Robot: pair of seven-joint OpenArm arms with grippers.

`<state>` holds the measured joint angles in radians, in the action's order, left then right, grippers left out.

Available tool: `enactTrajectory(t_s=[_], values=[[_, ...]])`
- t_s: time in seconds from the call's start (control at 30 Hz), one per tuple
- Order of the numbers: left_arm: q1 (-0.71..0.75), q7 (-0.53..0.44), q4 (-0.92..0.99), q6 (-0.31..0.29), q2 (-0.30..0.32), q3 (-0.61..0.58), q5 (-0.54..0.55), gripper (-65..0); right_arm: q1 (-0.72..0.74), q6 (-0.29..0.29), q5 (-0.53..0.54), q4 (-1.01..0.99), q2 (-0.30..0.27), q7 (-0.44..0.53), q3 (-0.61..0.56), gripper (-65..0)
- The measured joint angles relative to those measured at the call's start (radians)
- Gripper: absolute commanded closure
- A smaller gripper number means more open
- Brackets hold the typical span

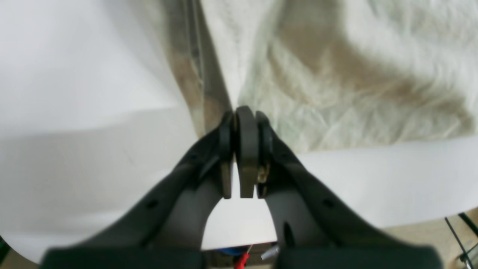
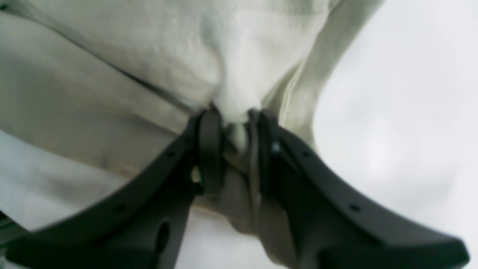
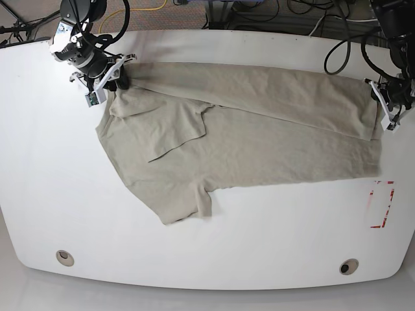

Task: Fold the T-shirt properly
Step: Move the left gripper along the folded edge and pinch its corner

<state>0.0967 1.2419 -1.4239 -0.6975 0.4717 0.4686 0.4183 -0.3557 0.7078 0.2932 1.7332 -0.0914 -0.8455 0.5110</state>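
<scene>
Both claws clamped on the T-shirt.
We see the left gripper point(image 1: 244, 112) pinching its hem edge, the right gripper point(image 2: 233, 123) bunching cloth near the collar; the T-shirt point(image 3: 259, 139) lies partly folded across the white table point(image 3: 259, 246).

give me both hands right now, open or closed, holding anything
Left hand: closed, pinching the edge of the T-shirt.
Right hand: closed on a bunch of the T-shirt.
</scene>
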Motion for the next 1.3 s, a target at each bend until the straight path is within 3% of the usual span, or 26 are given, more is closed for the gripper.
enactTrajectory(t_s=[0.5,1.1,1.3], values=[[0.121,0.097,-0.217,0.000,0.005,0.082,-0.010,0.0,0.002,0.000,0.000,0.000,0.000,-0.002,0.000,-14.7],[0.245,0.074,-0.245,0.000,0.030,0.080,0.003,0.0,0.003,0.000,0.001,-0.002,-0.001,-0.002,0.003,-14.6],[0.282,0.025,-0.239,0.000,0.035,0.079,0.005,0.0,0.003,0.000,0.000,-0.002,0.000,-0.002,0.003,-14.6]])
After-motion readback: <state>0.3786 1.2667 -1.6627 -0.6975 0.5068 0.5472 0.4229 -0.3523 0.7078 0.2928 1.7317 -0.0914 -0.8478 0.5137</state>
